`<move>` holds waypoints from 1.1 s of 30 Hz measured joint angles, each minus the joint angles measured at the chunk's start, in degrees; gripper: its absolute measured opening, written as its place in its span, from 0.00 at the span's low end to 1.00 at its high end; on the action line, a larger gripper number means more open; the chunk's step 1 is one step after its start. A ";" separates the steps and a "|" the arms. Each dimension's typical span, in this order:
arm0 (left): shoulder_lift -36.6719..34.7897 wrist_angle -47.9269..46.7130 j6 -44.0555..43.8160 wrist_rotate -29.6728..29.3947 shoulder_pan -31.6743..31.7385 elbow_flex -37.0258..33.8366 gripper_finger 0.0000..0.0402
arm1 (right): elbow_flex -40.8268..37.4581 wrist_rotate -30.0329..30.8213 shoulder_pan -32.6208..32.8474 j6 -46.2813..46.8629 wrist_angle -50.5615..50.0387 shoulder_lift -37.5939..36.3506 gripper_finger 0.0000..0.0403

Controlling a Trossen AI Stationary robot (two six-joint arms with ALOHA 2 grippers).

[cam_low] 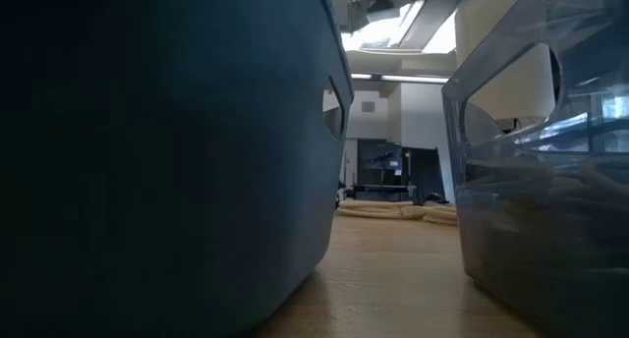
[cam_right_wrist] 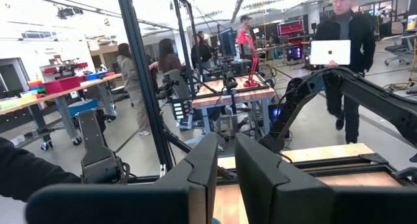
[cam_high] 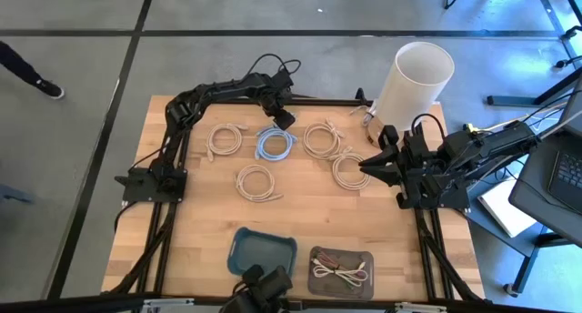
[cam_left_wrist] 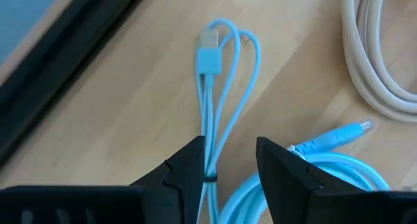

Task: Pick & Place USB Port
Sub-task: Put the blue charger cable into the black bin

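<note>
Left end effector [cam_left_wrist: 228,165] at far bench [cam_high: 300,217] edge, fingers narrowly parted, straddling blue USB cable [cam_left_wrist: 218,87]. Right end effector [cam_right_wrist: 225,178] raised at right edge, narrow gap.

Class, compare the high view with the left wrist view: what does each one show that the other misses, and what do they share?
Only the high view shows the whole table, all the beige cables, the blue bin, the clear tray, the white cylinder and the right gripper. Only the left wrist view shows the USB plug and the left gripper's open jaws straddling strands. Both show the blue cable.
</note>
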 joint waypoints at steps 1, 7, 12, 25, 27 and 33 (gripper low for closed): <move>0.04 -0.36 1.02 0.21 0.17 0.47 0.32 | 0.00 0.00 0.00 0.01 0.00 0.00 0.15; -1.68 -11.98 3.90 0.72 0.30 10.05 0.30 | 0.00 -0.07 0.02 1.34 -0.01 0.00 0.15; -2.36 -24.76 5.31 3.28 -2.47 15.91 0.31 | 0.00 -0.15 0.02 1.38 -0.14 0.00 0.15; -1.99 -6.98 16.71 3.68 -6.89 -0.30 0.30 | 0.00 -0.17 0.02 1.25 -0.54 0.00 0.15; -1.96 -3.40 16.50 3.83 -5.58 -2.21 0.30 | 0.00 -0.15 0.02 1.26 -0.49 0.00 0.15; -0.70 -0.32 16.97 3.43 -1.45 -3.15 0.29 | 0.00 -0.13 0.02 1.25 -0.34 0.00 0.15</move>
